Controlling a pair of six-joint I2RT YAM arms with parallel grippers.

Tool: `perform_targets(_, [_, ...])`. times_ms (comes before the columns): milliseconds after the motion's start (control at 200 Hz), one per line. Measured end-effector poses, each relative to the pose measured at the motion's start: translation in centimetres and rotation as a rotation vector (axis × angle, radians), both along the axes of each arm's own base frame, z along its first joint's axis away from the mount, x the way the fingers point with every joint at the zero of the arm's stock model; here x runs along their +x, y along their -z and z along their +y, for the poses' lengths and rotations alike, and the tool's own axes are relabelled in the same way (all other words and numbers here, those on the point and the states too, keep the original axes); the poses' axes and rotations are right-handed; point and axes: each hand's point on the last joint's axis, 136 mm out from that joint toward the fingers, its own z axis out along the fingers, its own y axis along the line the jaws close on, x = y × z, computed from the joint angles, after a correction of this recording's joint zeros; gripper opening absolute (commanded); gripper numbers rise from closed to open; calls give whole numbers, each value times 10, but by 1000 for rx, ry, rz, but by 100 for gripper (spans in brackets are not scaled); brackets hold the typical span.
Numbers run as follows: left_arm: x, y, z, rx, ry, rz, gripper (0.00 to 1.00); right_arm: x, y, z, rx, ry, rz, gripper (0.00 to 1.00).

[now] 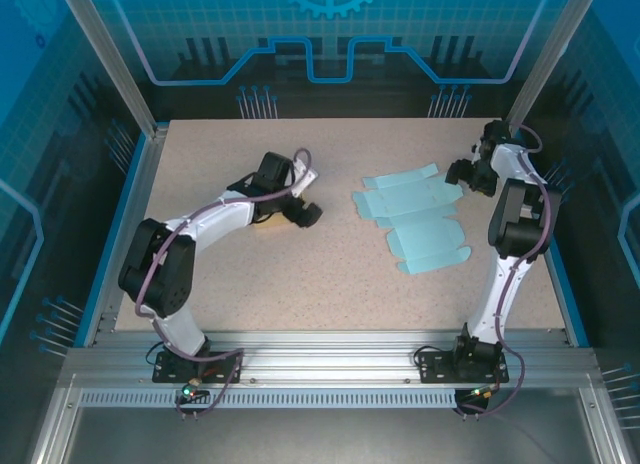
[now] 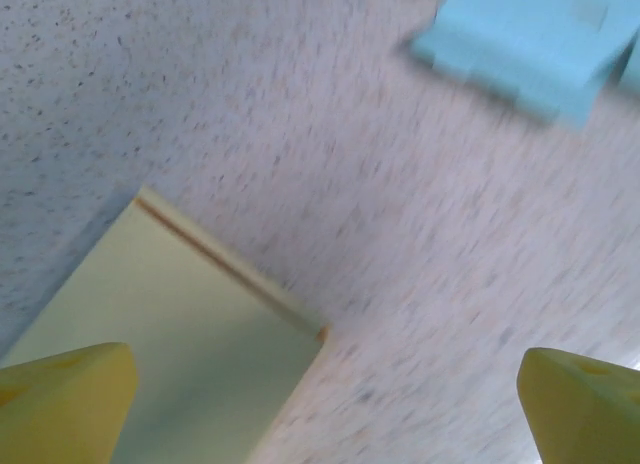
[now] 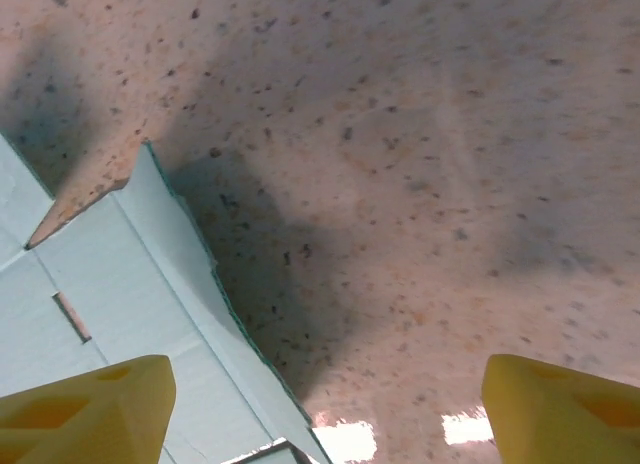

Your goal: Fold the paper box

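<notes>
Paper box (image 1: 415,219) — light blue, flat and unfolded, flaps spread — at centre-right of the speckled table (image 1: 330,284). Left gripper (image 1: 300,212) released, yellow fingers (image 2: 65,399) wide apart above a pale-yellow notepad (image 2: 190,334), nothing between them; well apart from the box. Right gripper (image 1: 462,174) likewise released — at the box's far right corner, one fingertip (image 3: 85,409) over the blue card, nothing grasped.

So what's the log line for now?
paper box: flat, unfolded | left gripper: open, away | right gripper: open, at box edge
</notes>
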Motion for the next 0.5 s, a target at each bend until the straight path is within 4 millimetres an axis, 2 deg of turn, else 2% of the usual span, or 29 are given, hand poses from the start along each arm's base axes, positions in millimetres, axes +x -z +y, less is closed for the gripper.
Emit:
perform_targets(110, [17, -19, -26, -211, -117, 65, 86, 2, 9, 10, 64, -30, -1, 76])
perform_targets(185, [24, -18, -44, -314, -163, 112, 79, 4, 11, 17, 102, -42, -7, 72])
perform_targets(250, [27, -6, -60, -368, -195, 159, 75, 5, 12, 21, 126, -49, -13, 71])
perform_targets(325, [25, 18, -81, -410, -230, 239, 68, 8, 10, 25, 152, -55, -31, 71])
perform_targets(500, [16, 67, -113, -427, -288, 380, 68, 9, 15, 35, 189, -58, -41, 70])
